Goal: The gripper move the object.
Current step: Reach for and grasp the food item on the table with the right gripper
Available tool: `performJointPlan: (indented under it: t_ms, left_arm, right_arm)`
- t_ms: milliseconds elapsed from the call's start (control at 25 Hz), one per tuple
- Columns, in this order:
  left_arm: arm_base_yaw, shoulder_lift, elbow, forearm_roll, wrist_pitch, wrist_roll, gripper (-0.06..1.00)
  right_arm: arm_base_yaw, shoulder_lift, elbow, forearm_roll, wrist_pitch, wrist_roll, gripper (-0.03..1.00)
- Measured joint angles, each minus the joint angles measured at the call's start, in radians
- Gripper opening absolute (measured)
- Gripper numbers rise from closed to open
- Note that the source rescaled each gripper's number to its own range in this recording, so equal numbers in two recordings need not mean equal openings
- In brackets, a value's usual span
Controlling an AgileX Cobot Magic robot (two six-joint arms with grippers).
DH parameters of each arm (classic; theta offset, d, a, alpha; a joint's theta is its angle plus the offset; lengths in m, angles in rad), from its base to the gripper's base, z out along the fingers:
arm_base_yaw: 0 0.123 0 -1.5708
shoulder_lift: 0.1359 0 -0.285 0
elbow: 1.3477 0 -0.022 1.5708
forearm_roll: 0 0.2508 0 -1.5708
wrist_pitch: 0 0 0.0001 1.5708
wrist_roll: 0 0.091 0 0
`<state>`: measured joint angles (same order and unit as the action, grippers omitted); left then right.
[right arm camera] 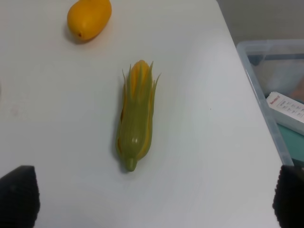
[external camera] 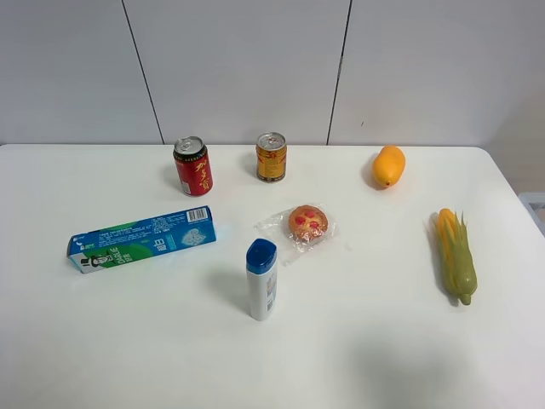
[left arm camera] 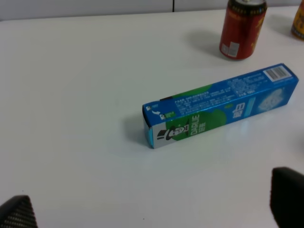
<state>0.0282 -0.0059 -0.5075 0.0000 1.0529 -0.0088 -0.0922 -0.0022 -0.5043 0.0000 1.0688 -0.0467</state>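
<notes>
The bun [external camera: 308, 223], golden-brown with red spots in crinkly clear wrap, lies near the middle of the white table [external camera: 366, 341]. It shows only in the exterior high view. Neither arm shows in that view. My left gripper [left arm camera: 152, 209] is open and empty, its black fingertips [left arm camera: 16, 214] wide apart above the table near a blue toothpaste box [left arm camera: 221, 104]. My right gripper [right arm camera: 154, 199] is open and empty, its fingertips [right arm camera: 19, 194] wide apart above the table near an ear of corn [right arm camera: 137, 114]. Both grippers are far from the bun.
A red can [external camera: 193, 165] and a gold can [external camera: 271, 157] stand at the back. A mango [external camera: 388, 165] lies at the back right and the corn [external camera: 456, 256] at the right. The toothpaste box [external camera: 142, 239] lies left, a blue-capped bottle [external camera: 261, 279] stands in front of the bun. A clear bin [right arm camera: 275, 71] sits off the table's right edge.
</notes>
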Motion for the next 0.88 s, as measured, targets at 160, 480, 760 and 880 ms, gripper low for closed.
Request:
performJointPlan:
  t_ms: [160,480,760,880]
  left_arm:
    - [0.0,0.0,0.0,0.0,0.0,0.0,1.0]
    - [0.0,0.0,0.0,0.0,0.0,0.0,1.0]
    - [0.0,0.0,0.0,0.0,0.0,0.0,1.0]
    - [0.0,0.0,0.0,0.0,0.0,0.0,1.0]
  right_arm:
    - [0.0,0.0,0.0,0.0,0.0,0.0,1.0]
    - [0.0,0.0,0.0,0.0,0.0,0.0,1.0]
    - [0.0,0.022,-0.038,0.01,0.004,-0.001,1.0]
    - [0.0,0.11,-0.117,0.007,0.004,-0.005,1.0]
